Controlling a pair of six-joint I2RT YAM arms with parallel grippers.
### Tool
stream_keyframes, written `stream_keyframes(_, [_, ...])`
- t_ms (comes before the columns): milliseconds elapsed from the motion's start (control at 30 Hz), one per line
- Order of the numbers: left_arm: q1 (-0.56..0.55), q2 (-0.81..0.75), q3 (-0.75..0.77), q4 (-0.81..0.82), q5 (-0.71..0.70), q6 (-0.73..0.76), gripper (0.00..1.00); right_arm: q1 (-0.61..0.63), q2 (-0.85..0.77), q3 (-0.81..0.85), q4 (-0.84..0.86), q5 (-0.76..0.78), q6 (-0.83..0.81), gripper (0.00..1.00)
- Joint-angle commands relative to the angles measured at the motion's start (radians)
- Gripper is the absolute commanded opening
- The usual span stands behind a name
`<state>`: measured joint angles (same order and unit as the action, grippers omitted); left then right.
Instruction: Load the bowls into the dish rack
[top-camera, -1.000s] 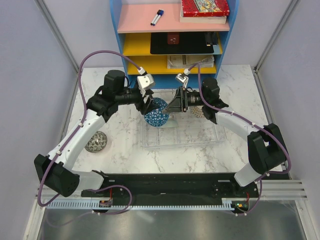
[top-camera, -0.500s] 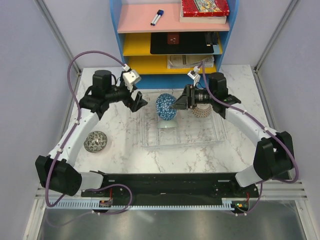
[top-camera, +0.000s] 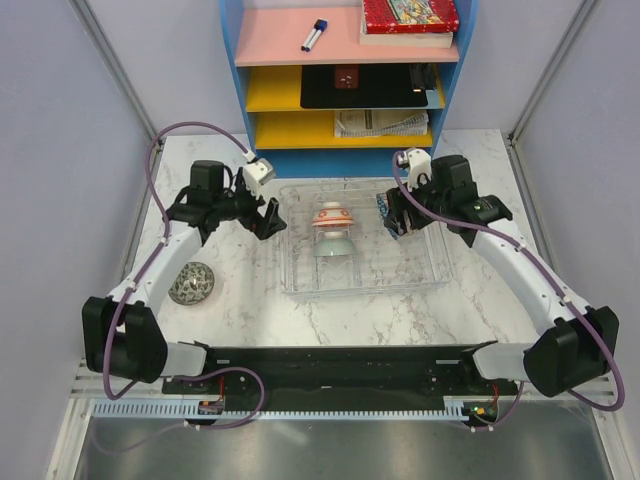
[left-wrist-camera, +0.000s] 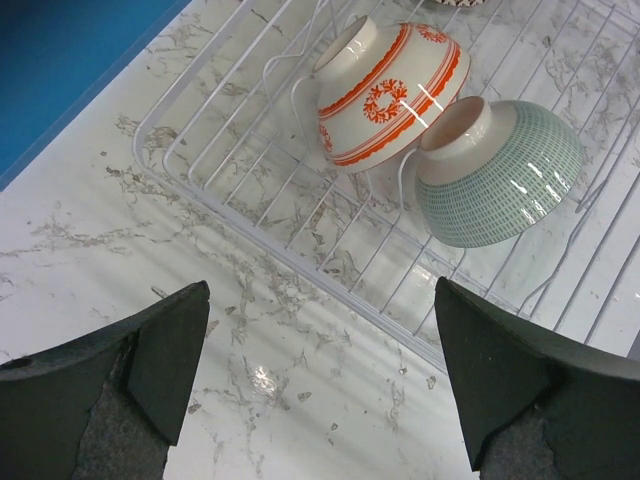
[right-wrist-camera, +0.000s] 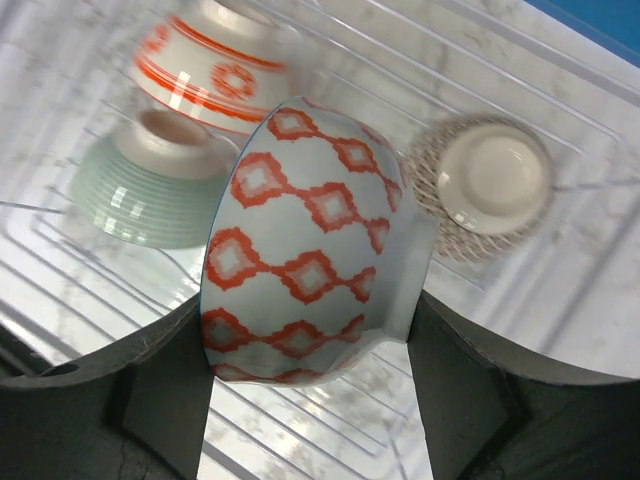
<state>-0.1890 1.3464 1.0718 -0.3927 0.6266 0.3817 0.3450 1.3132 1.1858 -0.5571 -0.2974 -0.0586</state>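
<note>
The clear dish rack (top-camera: 300, 284) lies mid-table. In it an orange-red and white bowl (top-camera: 331, 216) and a grey-green bowl (top-camera: 335, 244) lean on their sides; both show in the left wrist view, orange (left-wrist-camera: 385, 95) and green (left-wrist-camera: 500, 170). My right gripper (top-camera: 394, 214) is shut on a blue bowl (right-wrist-camera: 305, 240) with orange-red diamonds and holds it over the rack's right part (right-wrist-camera: 520, 300), beside a beige speckled bowl (right-wrist-camera: 490, 185). My left gripper (top-camera: 267, 215) is open and empty over bare marble, just left of the rack's rim (left-wrist-camera: 250, 230). A grey patterned bowl (top-camera: 191, 283) sits on the table at the left.
A blue shelf unit (top-camera: 350, 90) stands along the table's back edge, close behind the rack, with a marker, books and a black tablet on it. Grey walls close in the left and right sides. Both arm bases sit at the near edge.
The right gripper has carried the blue bowl from the rack's middle to its right part. The left gripper has drawn back to the left, open. The orange and green bowls now show.
</note>
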Motion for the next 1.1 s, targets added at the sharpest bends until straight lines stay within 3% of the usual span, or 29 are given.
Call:
stream_keyframes(0, [0.002,0.019,-0.003,0.078,-0.008,-0.021,1.00,0.005,-0.072,0.015,-0.078,0.257,-0.148,0.00])
stream_keyframes(333, [-0.003,0.146,0.065,0.103,-0.037,-0.027,1.00,0.034,-0.003,-0.014,-0.132,0.403,-0.182,0.00])
stream_keyframes(567, [-0.004,0.218,0.092,0.146,-0.116,-0.044,1.00,0.118,0.073,-0.025,-0.099,0.573,-0.193,0.00])
stream_keyframes(1067, [-0.007,0.336,0.180,0.146,-0.171,-0.040,1.00,0.230,0.210,-0.028,-0.144,0.713,-0.199,0.00])
